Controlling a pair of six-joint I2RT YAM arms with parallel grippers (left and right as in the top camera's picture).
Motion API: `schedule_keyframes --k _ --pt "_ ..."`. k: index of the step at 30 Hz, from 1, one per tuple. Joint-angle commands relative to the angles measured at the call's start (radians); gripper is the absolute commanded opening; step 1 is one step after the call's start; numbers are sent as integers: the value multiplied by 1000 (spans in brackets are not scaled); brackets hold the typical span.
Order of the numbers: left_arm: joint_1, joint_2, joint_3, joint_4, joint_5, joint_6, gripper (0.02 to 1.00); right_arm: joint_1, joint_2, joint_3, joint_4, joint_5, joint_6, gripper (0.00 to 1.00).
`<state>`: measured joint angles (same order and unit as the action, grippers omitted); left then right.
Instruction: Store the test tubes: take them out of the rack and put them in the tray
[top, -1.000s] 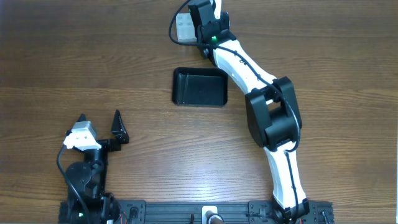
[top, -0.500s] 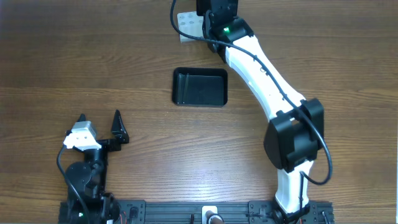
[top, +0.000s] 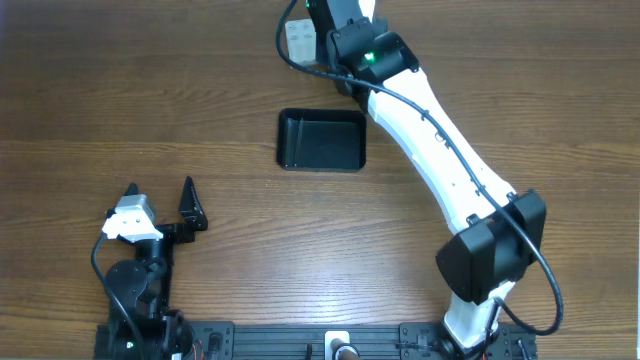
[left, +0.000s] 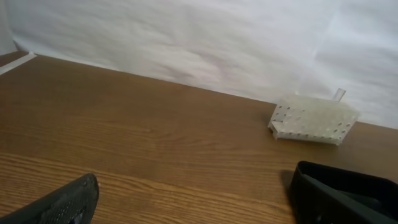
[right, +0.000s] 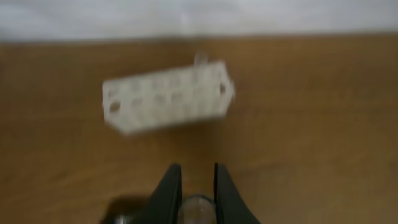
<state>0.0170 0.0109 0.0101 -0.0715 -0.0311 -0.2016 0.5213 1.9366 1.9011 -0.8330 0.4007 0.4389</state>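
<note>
Counter (top: 120, 90) comes first: brown wood, with my right arm stretched nearly to its far edge, since the rack sits that far out. Behind my right pincer (right: 196, 169), back toward my base, lies the black tray (top: 322, 145). It is shallow and open-topped, with a clear tube lying along its left side, and near enough to the rack that a carry should be short. Just ahead of that pincer is the white rack (right: 168, 99), lying skewed to my fingers rather than square to them. My right pincer is pressed nearly together on what I take to be a clear tube (right: 196, 210), pinched across its round body so it cannot roll out; that it is a tube is my judgement, not a certainty. On the rack's side away from the pincer, a standing tube (right: 200, 60) pokes above the holes, so I judge the job unfinished. My left pincer (top: 160, 187) rests spread wide and holding nothing, well apart from tray and rack, low near my own base and out of the right arm's way.
</note>
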Motion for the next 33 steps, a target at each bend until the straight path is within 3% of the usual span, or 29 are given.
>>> schedule_keyframes --k 1,7,14,33 --pt "-5 -7 -4 -1 12 12 998 21 -27 16 -112 -138 148 29" --pt "-5 -7 -4 -1 12 12 998 26 -27 16 -292 -244 248 25" --pt "-5 -7 -4 -1 12 12 998 26 17 16 -410 -260 264 56" --pt "-5 -7 -4 -1 12 12 998 9 130 16 -341 -288 263 58"
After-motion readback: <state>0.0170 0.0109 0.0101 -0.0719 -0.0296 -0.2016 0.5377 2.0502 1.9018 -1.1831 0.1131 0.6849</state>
